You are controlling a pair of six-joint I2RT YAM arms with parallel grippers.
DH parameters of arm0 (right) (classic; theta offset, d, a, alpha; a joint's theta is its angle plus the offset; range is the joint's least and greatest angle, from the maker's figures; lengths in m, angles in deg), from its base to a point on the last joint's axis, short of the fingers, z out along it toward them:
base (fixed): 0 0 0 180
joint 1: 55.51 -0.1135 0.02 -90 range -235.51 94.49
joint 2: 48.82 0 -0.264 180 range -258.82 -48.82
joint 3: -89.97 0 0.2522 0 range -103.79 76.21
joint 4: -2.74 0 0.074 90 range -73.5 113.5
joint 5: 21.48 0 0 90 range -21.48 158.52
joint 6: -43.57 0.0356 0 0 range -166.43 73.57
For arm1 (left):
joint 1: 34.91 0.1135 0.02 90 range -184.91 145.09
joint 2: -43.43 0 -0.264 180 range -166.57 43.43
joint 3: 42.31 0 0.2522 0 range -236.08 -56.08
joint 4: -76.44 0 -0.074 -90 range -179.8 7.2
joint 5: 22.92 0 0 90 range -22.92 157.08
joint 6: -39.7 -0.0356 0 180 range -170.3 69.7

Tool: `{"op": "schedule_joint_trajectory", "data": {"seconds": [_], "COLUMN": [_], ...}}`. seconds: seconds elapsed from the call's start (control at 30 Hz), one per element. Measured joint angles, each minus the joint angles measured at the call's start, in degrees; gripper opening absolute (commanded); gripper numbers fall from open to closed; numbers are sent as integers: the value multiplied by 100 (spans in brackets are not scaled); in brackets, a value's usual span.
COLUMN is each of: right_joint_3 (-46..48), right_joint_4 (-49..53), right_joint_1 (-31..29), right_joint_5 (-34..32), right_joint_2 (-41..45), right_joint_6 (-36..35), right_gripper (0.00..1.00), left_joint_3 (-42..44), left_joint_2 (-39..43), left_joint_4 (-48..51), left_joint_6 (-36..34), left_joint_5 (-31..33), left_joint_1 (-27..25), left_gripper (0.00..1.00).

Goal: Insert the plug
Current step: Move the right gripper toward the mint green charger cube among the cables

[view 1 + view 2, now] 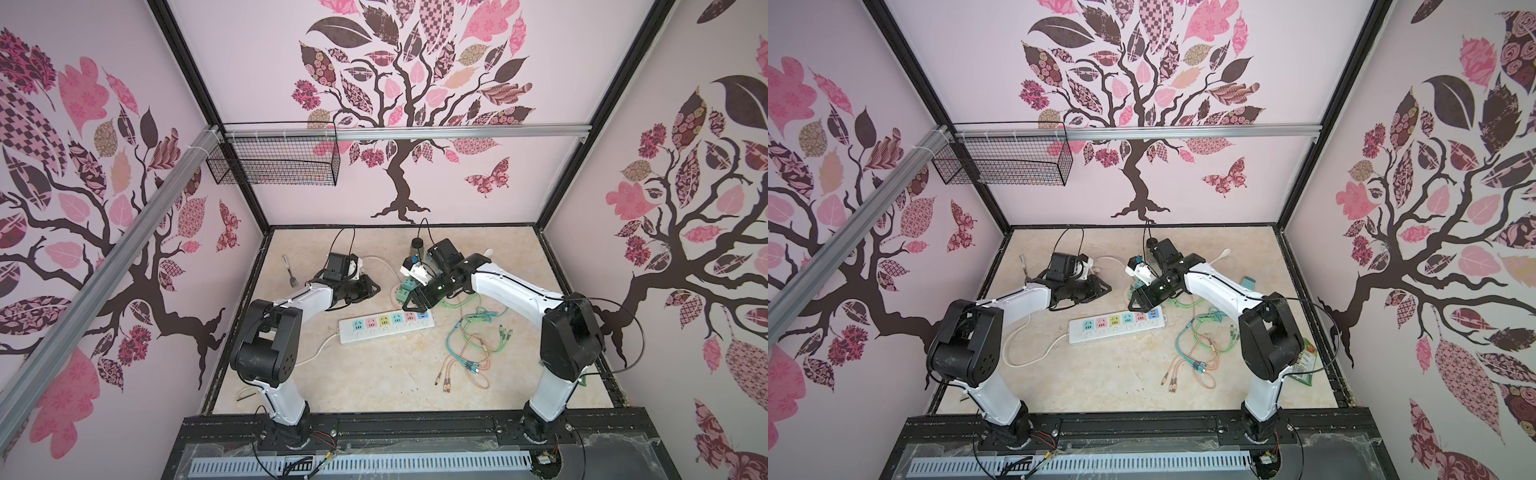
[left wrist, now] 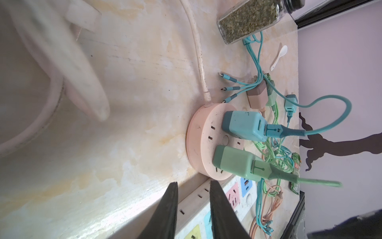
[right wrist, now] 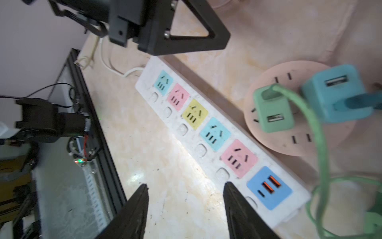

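A green plug (image 3: pixel 272 111) and a blue plug (image 3: pixel 334 99) both sit in the round pink socket hub (image 3: pixel 279 147), each with its cable attached. The left wrist view shows the same green plug (image 2: pixel 233 161), blue plug (image 2: pixel 241 126) and hub (image 2: pixel 203 132). A white power strip (image 1: pixel 386 328) with coloured sockets lies just in front of the hub. My right gripper (image 3: pixel 186 184) is open and empty above the strip's blue USB end; in a top view my right gripper (image 1: pixel 409 305) is beside the hub. My left gripper (image 2: pixel 193 183) stands narrowly open, holding nothing, left of the hub.
A herb jar (image 2: pixel 248 20), a white spoon (image 2: pixel 279 57) and spare chargers (image 2: pixel 256 96) lie behind the hub. A tangle of cables (image 1: pixel 473 345) spreads right of the strip. A fork (image 1: pixel 289 270) lies far left. A wire basket (image 1: pixel 274 158) hangs on the back wall.
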Motion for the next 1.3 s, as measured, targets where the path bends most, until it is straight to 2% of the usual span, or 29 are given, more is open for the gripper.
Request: {"op": "schedule_joint_trajectory", "data": {"seconds": [0.1, 0.23, 0.43, 0.57, 0.67, 0.87, 1.07, 1.3], "right_joint_3": [323, 608, 863, 1064, 1252, 1355, 1733, 1993], "right_joint_4": [-341, -850, -1403, -1464, -1499, -1502, -1620, -1735], "right_joint_1": [175, 584, 1071, 1202, 1270, 1362, 1641, 1762], "right_joint_5": [372, 116, -1510, -2564, -3167, -3969, -4286, -4409], "right_joint_2": [302, 756, 1040, 1038, 1014, 647, 435, 308], "right_joint_6": [267, 780, 1502, 1869, 2037, 2205, 2507, 2736], "right_gripper": [56, 48, 47, 42, 40, 36, 34, 39], "left_joint_3": [0, 0, 2, 0, 2, 24, 39, 46], "left_joint_2": [0, 24, 122, 236, 334, 494, 686, 848], "left_joint_4": [37, 90, 120, 151, 197, 280, 411, 490], "left_joint_6": [-7, -15, -17, -20, -28, -63, -127, -197], "left_joint_5": [-7, -4, -2, 4, 15, 57, 129, 190], "left_joint_1": [0, 0, 0, 0, 2, 4, 4, 4], "left_gripper": [31, 31, 31, 32, 32, 33, 33, 33]}}
